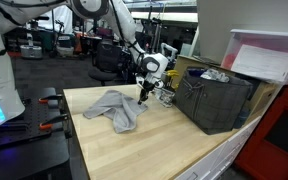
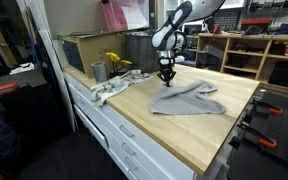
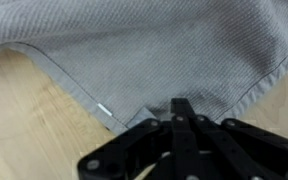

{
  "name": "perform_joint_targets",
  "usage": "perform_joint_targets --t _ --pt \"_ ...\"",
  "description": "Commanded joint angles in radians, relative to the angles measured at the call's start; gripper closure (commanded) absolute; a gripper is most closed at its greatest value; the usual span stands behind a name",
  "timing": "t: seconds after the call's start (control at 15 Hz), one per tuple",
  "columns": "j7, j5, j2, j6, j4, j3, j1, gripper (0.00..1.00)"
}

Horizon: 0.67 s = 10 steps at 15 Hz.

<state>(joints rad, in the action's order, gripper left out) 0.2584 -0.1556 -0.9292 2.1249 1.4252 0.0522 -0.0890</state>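
Note:
A grey cloth (image 1: 119,108) lies crumpled on the wooden table (image 1: 154,145); it shows in both exterior views (image 2: 189,100) and fills the top of the wrist view (image 3: 144,50). My gripper (image 1: 142,92) (image 2: 167,76) points straight down at the cloth's edge nearest the bin. In the wrist view the black fingers (image 3: 182,108) are closed together with their tip on a hemmed corner of the cloth, and wrinkles run in toward the tip. The cloth corner looks pinched between the fingers.
A dark crate (image 1: 219,100) with items in it stands on the table beside the gripper. In an exterior view a metal cup (image 2: 98,71), a yellow object (image 2: 114,62) and a pale rag (image 2: 109,90) lie near the table edge. Shelving and lab gear stand behind.

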Motion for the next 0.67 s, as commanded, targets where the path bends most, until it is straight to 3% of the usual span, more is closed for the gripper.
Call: perform_joint_targets --t 0.0,0.13,0.33,0.4,0.53,0.6 --pt "-0.034 0.001 0.002 -0.032 0.008 -0.005 0.002 0.73" --pt "-0.033 0.022 -0.013 -0.05 0.002 0.003 0.021 0.65" --pt "-0.039 0.046 -0.029 -0.065 -0.01 0.004 0.039 0.43" --pt "-0.041 0.053 -0.029 -0.068 -0.009 0.003 0.044 0.84" --pt "-0.044 0.06 -0.03 -0.067 -0.007 0.001 0.05 0.81" --pt "-0.045 0.062 -0.029 -0.063 -0.004 -0.001 0.051 0.88"
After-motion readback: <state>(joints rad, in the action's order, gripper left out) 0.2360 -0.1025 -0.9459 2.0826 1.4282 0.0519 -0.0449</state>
